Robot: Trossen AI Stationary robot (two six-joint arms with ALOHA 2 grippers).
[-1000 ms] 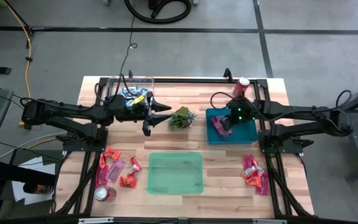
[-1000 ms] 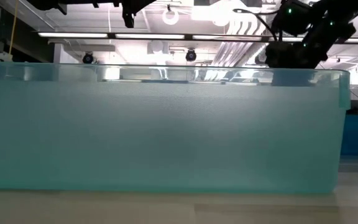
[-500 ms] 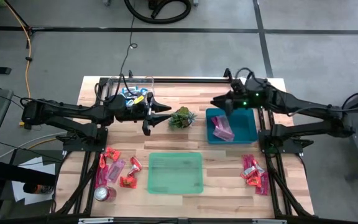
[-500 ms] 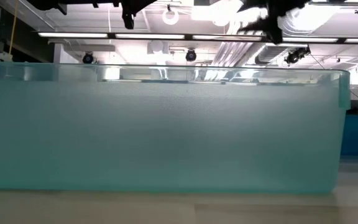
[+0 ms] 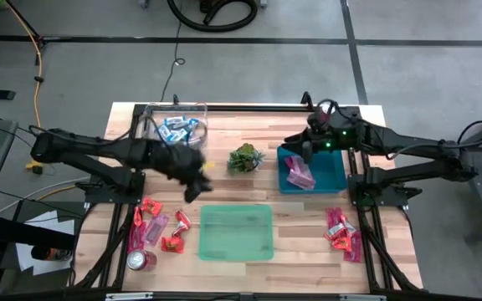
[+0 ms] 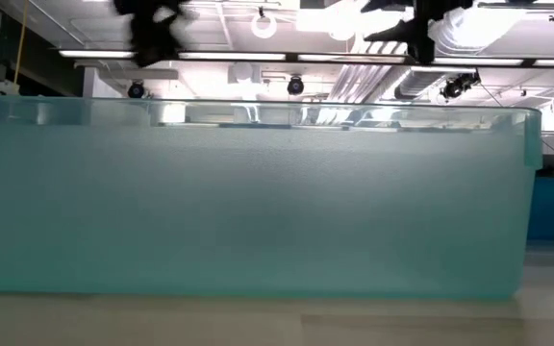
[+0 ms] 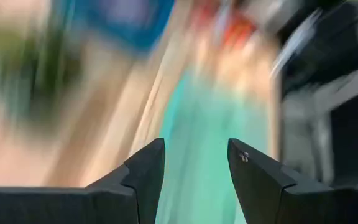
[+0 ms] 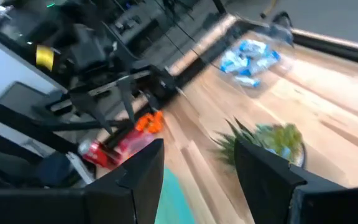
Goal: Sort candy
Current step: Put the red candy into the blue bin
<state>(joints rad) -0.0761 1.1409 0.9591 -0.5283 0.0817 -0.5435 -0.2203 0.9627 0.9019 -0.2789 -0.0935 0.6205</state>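
Note:
Pink and red candy lies in two loose heaps on the wooden table, one near left (image 5: 153, 226) and one near right (image 5: 342, 229). Blue-and-white candy (image 5: 178, 128) fills a clear box at the far left. A pink candy (image 5: 298, 172) lies in the blue tray (image 5: 329, 171). My left gripper (image 5: 192, 192) hangs open and tipped downward between the clear box and the green tray (image 5: 236, 232), with nothing between its fingers (image 7: 148, 168). My right gripper (image 5: 294, 142) is open and bare above the blue tray's far left corner.
A small green plant (image 5: 245, 158) stands between the two grippers. A red soda can (image 5: 141, 261) lies at the near left corner. In the low view the green tray's wall (image 6: 258, 192) fills the picture, and both grippers show above it.
My right gripper has risen out of the blue tray and drawn toward the far edge; the pink candy stays lying in the tray. My left gripper has swung away from the clear box toward the near edge and tipped downward.

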